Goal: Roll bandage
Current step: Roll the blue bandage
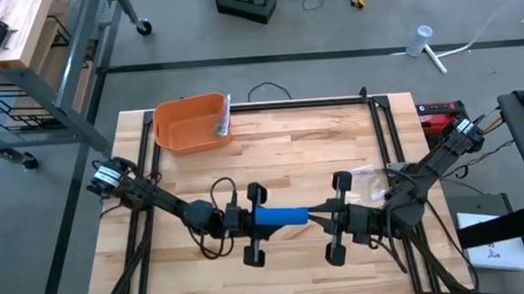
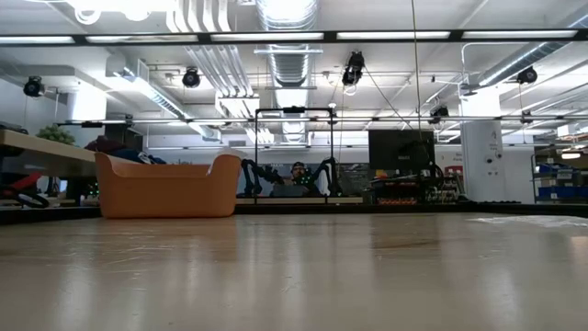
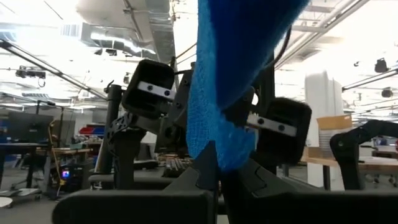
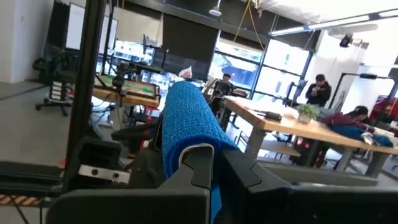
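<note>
Blue elastic bandage [image 1: 280,216] hangs in the air above the middle of the near half of the wooden table [image 1: 280,137], wound into a short roll held between the two arms, at about six o'clock from the table's centre in the high view. The left gripper [image 1: 253,216] is clenched on the bandage's nine o'clock end; its wrist view shows the fabric [image 3: 227,93] pinched between the dark fingers and rising away from them. The right gripper [image 1: 326,219] grasps the three o'clock end, and its wrist view shows the bandage [image 4: 186,124] curling over the closed fingers like a thick, wound roll. Both grippers face each other, close together. As a judgement, the rolling looks all but finished: the bandage appears wound up, yet it is held between two grips and no neat roll lies on the table. What seems left is to set the roll down. Near the right arm, at three o'clock, lies a clear plastic wrapper [image 1: 366,184]. Farther off, at eleven o'clock, stands an orange bin [image 1: 188,124], also seen in the low view [image 2: 167,188].
</note>
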